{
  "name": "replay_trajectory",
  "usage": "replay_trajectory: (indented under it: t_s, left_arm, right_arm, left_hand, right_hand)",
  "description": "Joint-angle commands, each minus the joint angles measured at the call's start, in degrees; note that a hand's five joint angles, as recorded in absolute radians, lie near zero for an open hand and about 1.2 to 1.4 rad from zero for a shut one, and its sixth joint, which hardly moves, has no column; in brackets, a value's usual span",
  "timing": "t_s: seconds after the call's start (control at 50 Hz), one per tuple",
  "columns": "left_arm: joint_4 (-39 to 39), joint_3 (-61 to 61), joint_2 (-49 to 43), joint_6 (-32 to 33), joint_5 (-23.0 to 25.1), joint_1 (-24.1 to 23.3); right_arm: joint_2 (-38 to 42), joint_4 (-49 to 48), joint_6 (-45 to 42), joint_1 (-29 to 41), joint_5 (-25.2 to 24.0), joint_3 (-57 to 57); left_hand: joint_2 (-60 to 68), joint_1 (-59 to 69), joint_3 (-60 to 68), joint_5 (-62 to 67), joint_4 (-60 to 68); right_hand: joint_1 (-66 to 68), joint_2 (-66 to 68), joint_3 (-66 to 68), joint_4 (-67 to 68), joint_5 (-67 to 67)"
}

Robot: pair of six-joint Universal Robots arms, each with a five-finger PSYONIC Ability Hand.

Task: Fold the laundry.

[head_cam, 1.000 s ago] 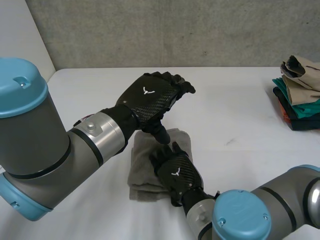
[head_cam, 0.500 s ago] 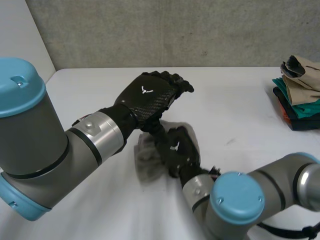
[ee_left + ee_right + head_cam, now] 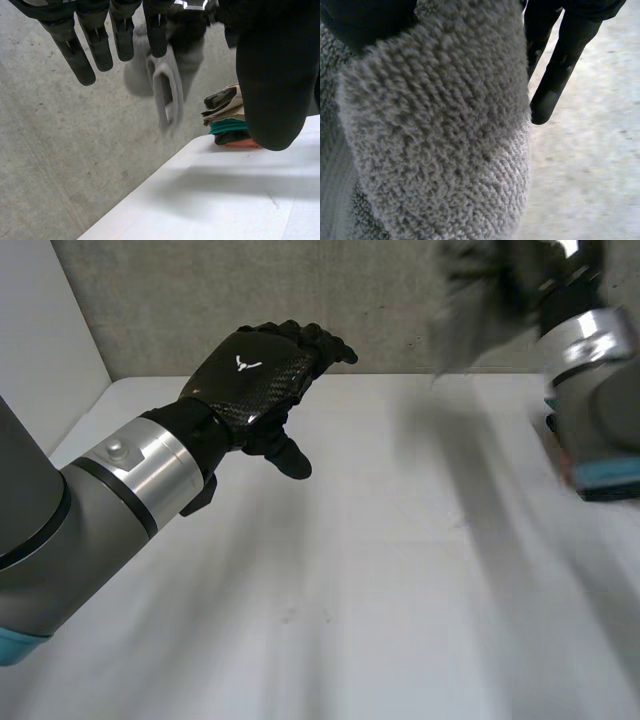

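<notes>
Head view showed your left hand (image 3: pixel 255 380) above the white table (image 3: pixel 400 540), fingers straight and loosely spread, holding nothing. Your right hand (image 3: pixel 560 65) was high off the table, thumb and fingers clamped on the grey towel (image 3: pixel 440 125). A stack of clothes (image 3: pixel 227 125) sat at the table's edge.

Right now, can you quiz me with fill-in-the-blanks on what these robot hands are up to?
The right hand grips a grey towel high ____ the table.
The left hand holds ____.
The pile of folded clothes rests on the table, whose top is coloured ____.
Missing words: above; nothing; white.
</notes>
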Motion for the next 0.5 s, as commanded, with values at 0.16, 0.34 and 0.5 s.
replay_trajectory:
  t_s: [0.16,0.34,0.5]
  left_arm:
    - [0.04,-0.52,-0.05,-0.01,0.17,-0.2]
    - [0.13,-1.4,-0.84,0.08,0.17,-0.38]
    - [0.13,-2.02,-0.93,0.08,0.17,-0.56]
  right_arm:
    - [11.89,-6.93,20.26,-25.69,-16.95,-13.33]
    - [25.88,-15.47,25.1,-34.3,-28.73,-10.54]
    - [25.71,-21.25,25.19,-41.16,-38.66,1.67]
  left_hand:
    - [1.01,0.51,1.2,1.74,1.14]
    - [1.18,0.68,1.37,1.91,1.3]
    - [1.34,0.85,1.54,2.07,1.47]
  right_hand:
    - [21.45,14.76,13.93,11.31,17.07]
    - [21.45,14.76,13.93,11.31,17.07]
    - [21.45,14.76,13.93,11.31,17.07]
